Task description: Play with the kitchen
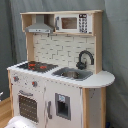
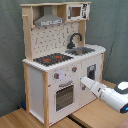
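One large white and light-wood toy kitchen (image 1: 57,75) fills the first exterior view, standing before a grey curtain (image 1: 116,45). Its black hob with red rings (image 1: 36,65) sits beside a steel sink (image 1: 73,74) with a curved black faucet (image 1: 85,59); above hang a grey hood (image 1: 40,27) and a small microwave (image 1: 73,22). No writing is legible.

In the second exterior view the kitchen stands on a wooden surface (image 2: 30,119). The white arm's gripper (image 2: 84,80) points at the front, beside the windowed oven door (image 2: 64,96); whether its jaws are spread cannot be told.
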Controlling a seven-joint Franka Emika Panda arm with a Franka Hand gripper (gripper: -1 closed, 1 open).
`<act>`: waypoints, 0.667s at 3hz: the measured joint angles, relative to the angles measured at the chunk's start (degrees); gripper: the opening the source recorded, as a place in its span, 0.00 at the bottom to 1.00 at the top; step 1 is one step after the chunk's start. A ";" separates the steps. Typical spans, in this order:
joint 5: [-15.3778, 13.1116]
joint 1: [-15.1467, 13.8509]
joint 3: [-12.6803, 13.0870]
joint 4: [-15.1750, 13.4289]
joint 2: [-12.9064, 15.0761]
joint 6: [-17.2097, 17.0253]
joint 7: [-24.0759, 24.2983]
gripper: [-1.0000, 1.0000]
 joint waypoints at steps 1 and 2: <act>0.00 1.66 0.79 -2.67 -1.67 0.34 6.85 1.00; -0.03 3.03 1.65 -4.70 -2.38 0.33 13.19 1.00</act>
